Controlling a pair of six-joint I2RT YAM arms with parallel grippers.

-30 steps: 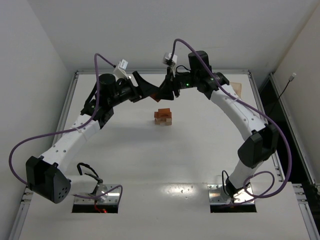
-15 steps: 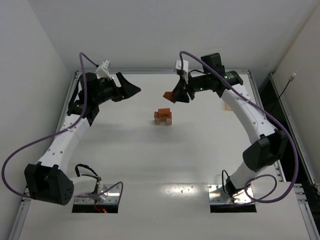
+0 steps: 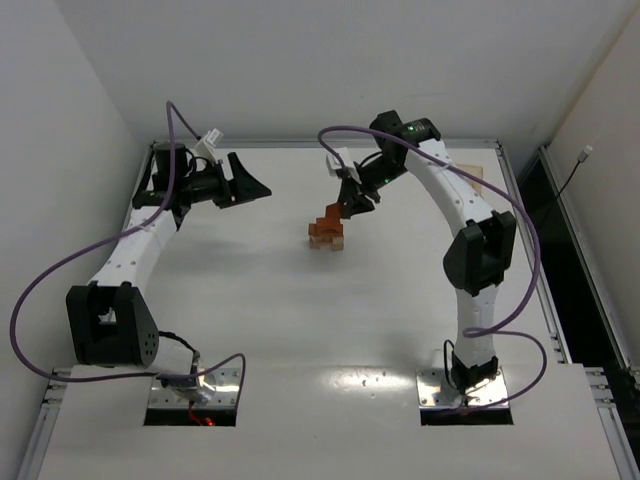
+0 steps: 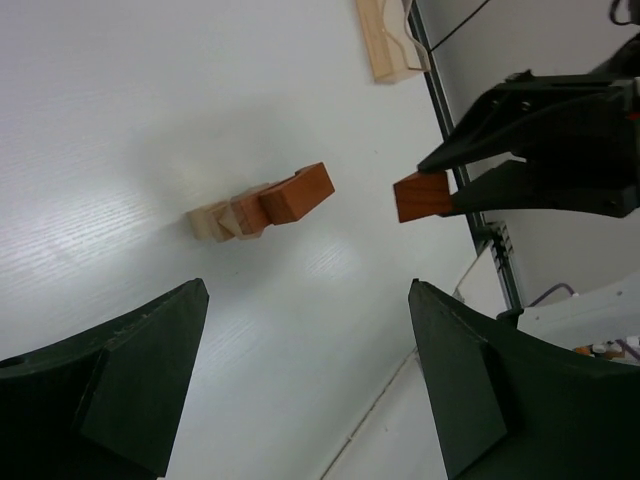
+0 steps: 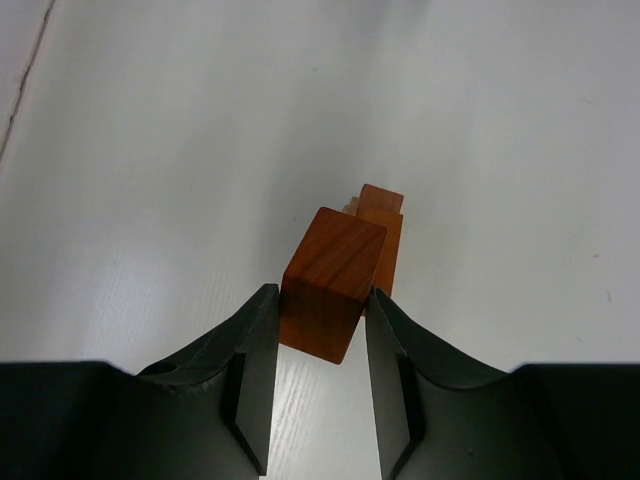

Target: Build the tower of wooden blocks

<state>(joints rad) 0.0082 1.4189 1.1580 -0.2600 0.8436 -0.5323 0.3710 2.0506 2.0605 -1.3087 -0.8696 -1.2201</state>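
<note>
The wood block tower (image 3: pixel 325 236) stands mid-table as a low stack, light tan pieces below and reddish-brown ones on top; it also shows in the left wrist view (image 4: pixel 258 206). My right gripper (image 3: pixel 345 207) is shut on a reddish-brown wood block (image 5: pixel 330 280), which hangs just above and right of the tower (image 5: pixel 386 232). From the left wrist the same block (image 4: pixel 422 195) sits at the right gripper's fingertips (image 4: pixel 470 150), apart from the stack. My left gripper (image 3: pixel 262 180) is open and empty, well left of the tower (image 4: pixel 307 287).
A flat light-tan wooden tray (image 4: pixel 385 40) lies near the table's far right edge, behind the right arm. The table's metal rim (image 4: pixel 470 210) runs close past the tray. Purple cables loop over both arms.
The two grippers were together above the tower a second ago. The left one has drawn back to the left and opened wider. The right one has brought the reddish-brown block down towards the stack.
</note>
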